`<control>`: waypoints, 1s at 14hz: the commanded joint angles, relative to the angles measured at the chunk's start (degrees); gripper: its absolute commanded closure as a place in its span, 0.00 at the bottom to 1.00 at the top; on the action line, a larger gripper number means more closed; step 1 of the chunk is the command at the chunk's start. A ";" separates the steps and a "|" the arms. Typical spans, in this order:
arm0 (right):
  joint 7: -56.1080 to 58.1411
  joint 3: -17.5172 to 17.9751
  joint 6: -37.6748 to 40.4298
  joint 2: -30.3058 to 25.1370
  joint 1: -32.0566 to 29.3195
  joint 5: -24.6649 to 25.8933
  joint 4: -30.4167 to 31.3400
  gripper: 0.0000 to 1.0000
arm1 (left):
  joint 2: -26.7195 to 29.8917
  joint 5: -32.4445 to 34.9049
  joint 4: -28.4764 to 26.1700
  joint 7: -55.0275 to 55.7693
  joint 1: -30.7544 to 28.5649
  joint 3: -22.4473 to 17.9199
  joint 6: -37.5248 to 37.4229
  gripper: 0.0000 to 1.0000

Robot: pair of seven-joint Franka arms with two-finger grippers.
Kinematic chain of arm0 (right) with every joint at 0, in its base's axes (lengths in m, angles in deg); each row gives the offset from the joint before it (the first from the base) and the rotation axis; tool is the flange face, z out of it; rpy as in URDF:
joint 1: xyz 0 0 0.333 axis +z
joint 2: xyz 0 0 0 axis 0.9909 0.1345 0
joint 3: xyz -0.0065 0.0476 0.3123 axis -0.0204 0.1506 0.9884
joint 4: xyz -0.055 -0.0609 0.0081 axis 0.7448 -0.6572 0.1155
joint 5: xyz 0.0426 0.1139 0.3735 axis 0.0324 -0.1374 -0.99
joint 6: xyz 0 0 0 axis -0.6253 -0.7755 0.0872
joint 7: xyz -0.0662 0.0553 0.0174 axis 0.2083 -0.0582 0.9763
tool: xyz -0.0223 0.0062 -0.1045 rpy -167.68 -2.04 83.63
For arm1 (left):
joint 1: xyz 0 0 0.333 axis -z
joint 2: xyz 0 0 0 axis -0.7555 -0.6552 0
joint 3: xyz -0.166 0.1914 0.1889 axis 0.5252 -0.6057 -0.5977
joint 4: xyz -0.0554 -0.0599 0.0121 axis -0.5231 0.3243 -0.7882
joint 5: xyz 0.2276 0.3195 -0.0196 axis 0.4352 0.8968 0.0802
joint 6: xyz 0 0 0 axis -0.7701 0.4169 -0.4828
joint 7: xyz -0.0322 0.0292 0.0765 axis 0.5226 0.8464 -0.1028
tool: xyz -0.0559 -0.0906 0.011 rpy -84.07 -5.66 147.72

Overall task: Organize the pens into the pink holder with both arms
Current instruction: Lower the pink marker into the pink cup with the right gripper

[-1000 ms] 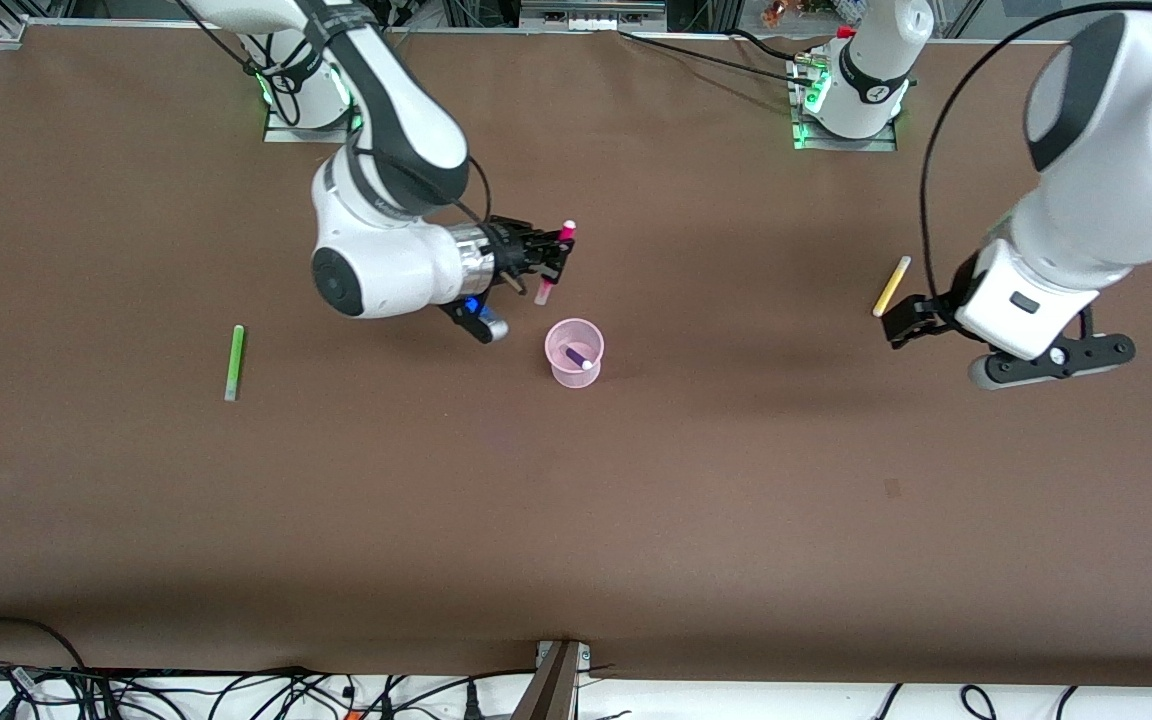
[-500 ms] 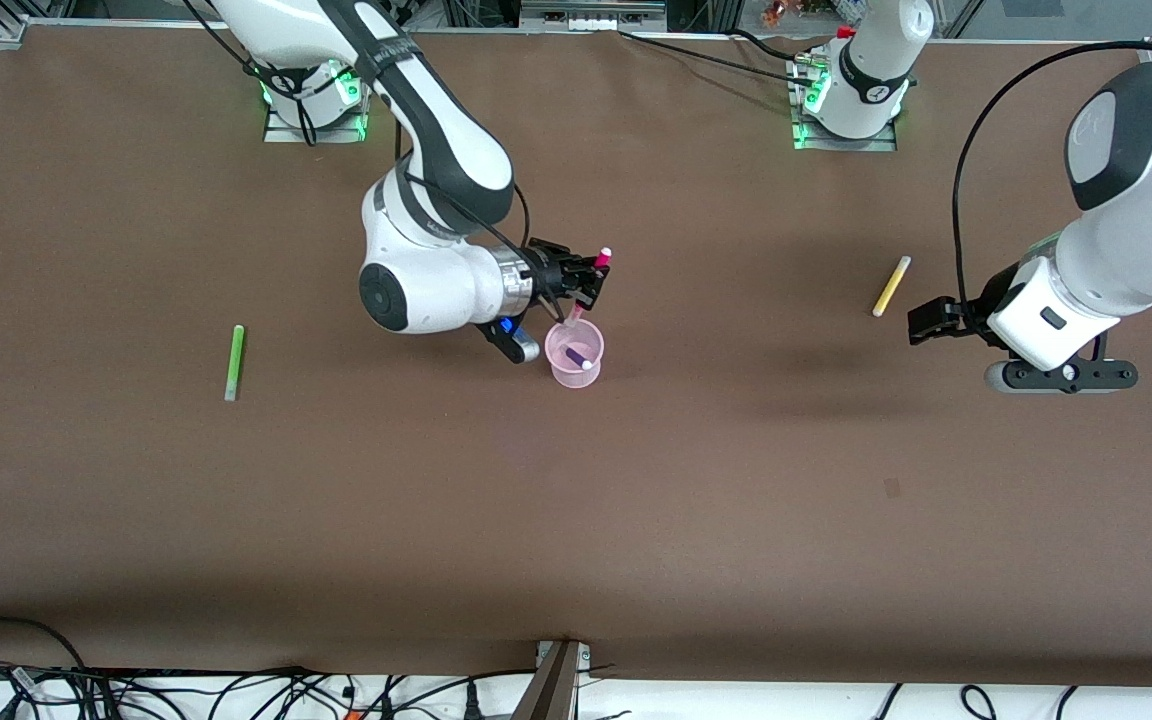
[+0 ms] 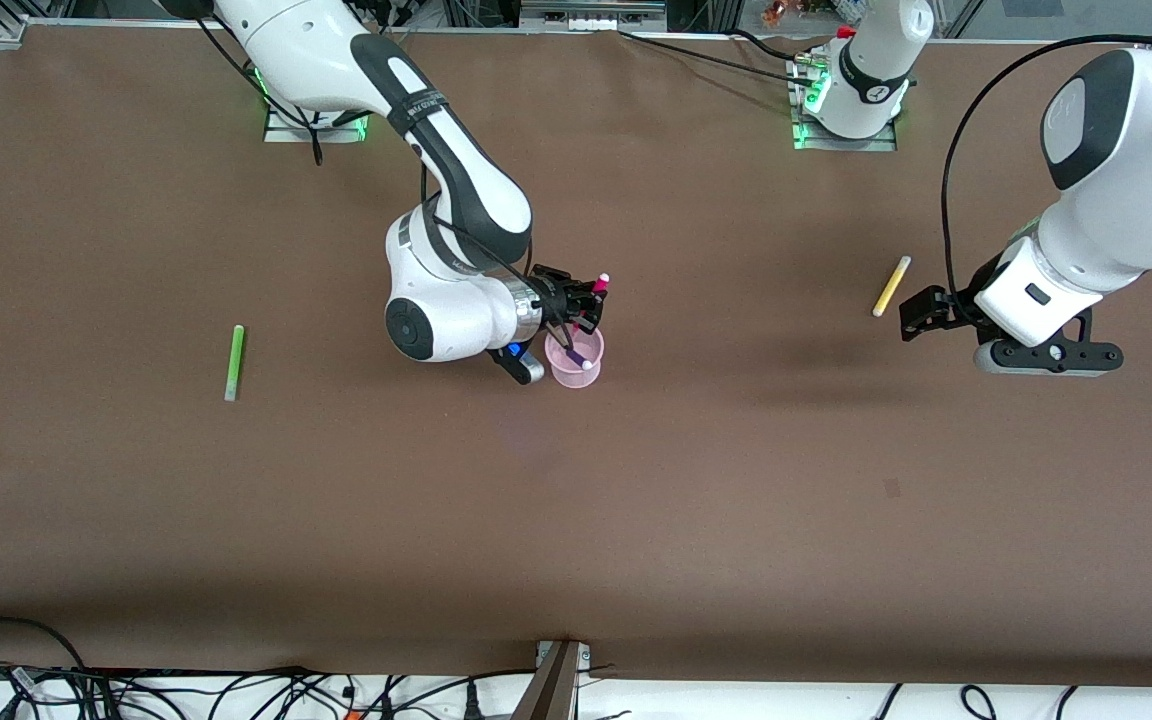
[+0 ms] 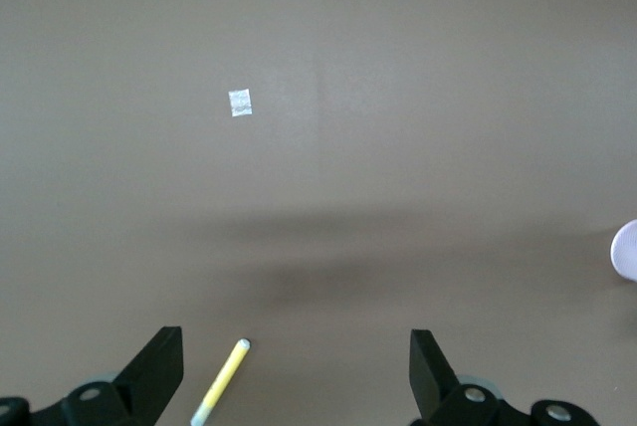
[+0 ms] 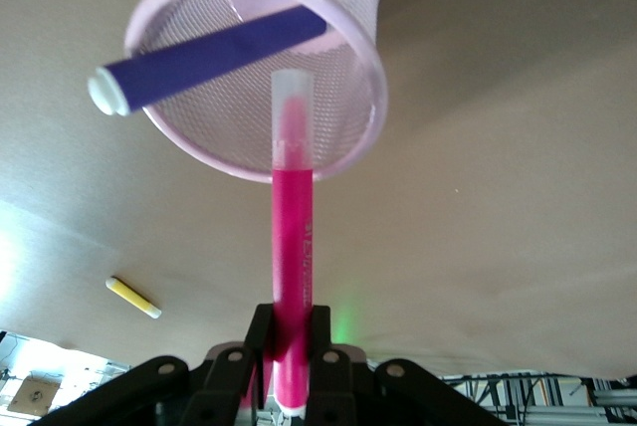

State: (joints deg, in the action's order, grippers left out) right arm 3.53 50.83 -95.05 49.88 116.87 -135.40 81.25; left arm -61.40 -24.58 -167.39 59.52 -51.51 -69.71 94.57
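Right pincer [image 3: 584,301] hung directly over the pink holder [image 3: 575,354], clenched on the magenta pen [image 5: 292,237]. In the right wrist view that pen ran straight out from between the fingers, and its pale tip had just crossed the holder's rim without touching the bottom. The purple pen [image 5: 207,56] already leaned inside the holder, its white end resting on the rim, so one pen of four looked stored and a second seemed about to be let go.

Left pincer [image 3: 921,313] hovered over the table [image 3: 636,500] just beside the yellow pen [image 3: 891,286], with its fingers spread wide. In the left wrist view the yellow pen [image 4: 223,381] lay on the table between those fingers, not yet touched. My judgement was that this pen would come next for the left arm.

The green pen [image 3: 234,362] lay alone on the table, well apart from the right pincer, toward the right arm's end. It appeared to be the last one left, most likely for the right arm.
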 commanded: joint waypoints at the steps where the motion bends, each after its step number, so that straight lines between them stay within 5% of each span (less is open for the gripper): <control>1: 1.02 -0.81 -0.47 0.88 0.73 0.94 -2.03 0.90 | 1.08 -0.63 0.20 -6.70 -0.81 -0.18 -0.12 0.00; 5: 3.13 -0.90 -0.47 1.58 0.73 6.20 -3.78 0.86 | 1.17 -0.54 0.29 -6.98 -1.95 -0.36 -0.21 0.00; 10: 4.80 -0.90 -0.56 2.54 0.73 6.22 -3.97 0.82 | 1.34 -0.54 0.20 -4.96 -3.18 -0.36 -0.74 0.00; 11: 4.98 -0.90 -0.56 2.63 0.73 6.30 -3.97 0.73 | 1.34 -0.54 0.12 -4.26 -3.27 -0.27 -0.74 0.00; 13: 7.07 -0.90 -0.56 2.63 0.73 6.22 -4.66 0.12 | 1.34 -0.54 0.11 -3.81 -3.36 -0.27 -0.74 0.00; 14: 7.96 -0.90 -0.56 2.55 0.73 6.30 -5.28 0.00 | 1.34 -0.46 0.11 -3.81 -3.36 -0.27 -0.74 0.00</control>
State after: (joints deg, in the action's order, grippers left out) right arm 10.03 50.45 -95.88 51.59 116.95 -129.96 78.82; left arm -61.07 -24.58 -167.10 55.05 -54.40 -70.33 94.57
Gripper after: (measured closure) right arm 0.744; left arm 0.000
